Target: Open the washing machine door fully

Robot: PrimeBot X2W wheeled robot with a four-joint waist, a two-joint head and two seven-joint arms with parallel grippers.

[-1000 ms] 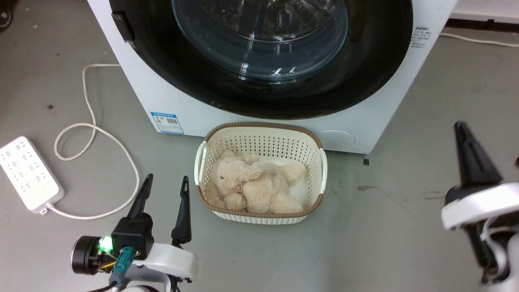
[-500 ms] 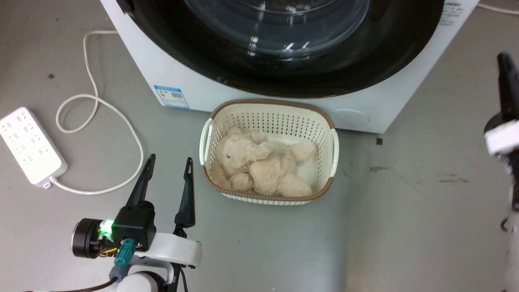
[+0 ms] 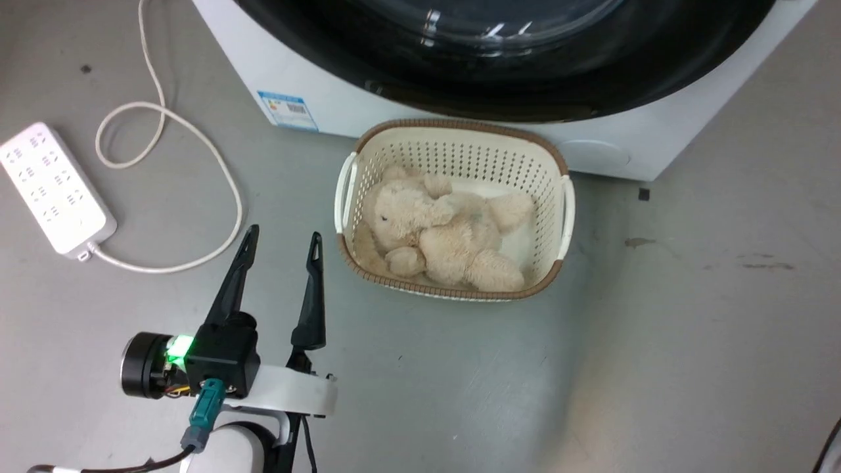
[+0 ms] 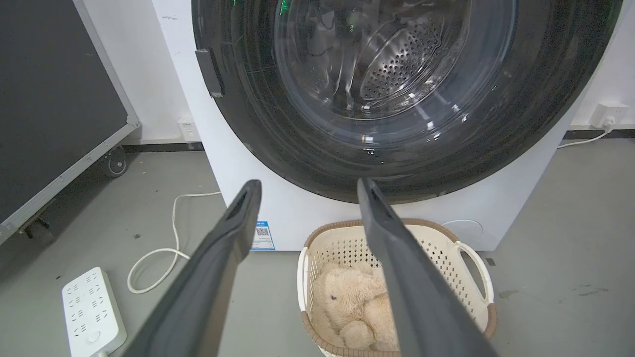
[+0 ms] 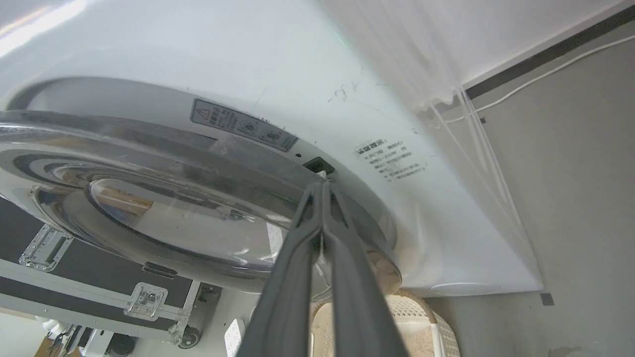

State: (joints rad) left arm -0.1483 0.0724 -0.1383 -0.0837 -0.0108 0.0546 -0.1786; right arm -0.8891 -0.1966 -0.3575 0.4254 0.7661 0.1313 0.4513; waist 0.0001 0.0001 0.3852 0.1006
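The washing machine door point(image 3: 499, 89) is a glossy black disc with a clear glass centre, set in the white machine point(image 3: 341, 115). It stands ajar from the machine front in the right wrist view, where I see the door point(image 4: 258, 124) from the side. My left gripper point(image 3: 284, 234) hangs open over the floor, left of the basket, holding nothing; its fingers frame the door's lower part point(image 4: 307, 184). My right gripper point(image 5: 322, 182) is shut, its tips at the rim of the door point(image 5: 149, 163), just below a small black latch slot point(image 5: 317, 165).
A cream basket point(image 3: 460, 126) holding a beige teddy bear point(image 3: 447, 230) stands on the floor before the machine. A white power strip point(image 3: 56, 190) and its looped cable point(image 3: 197, 151) lie at the left. A black flight case point(image 4: 49, 99) stands left of the machine.
The head camera has shifted, sliding the scene up and right. My right gripper moved along the right edge and left the head view. The left gripper stays open.
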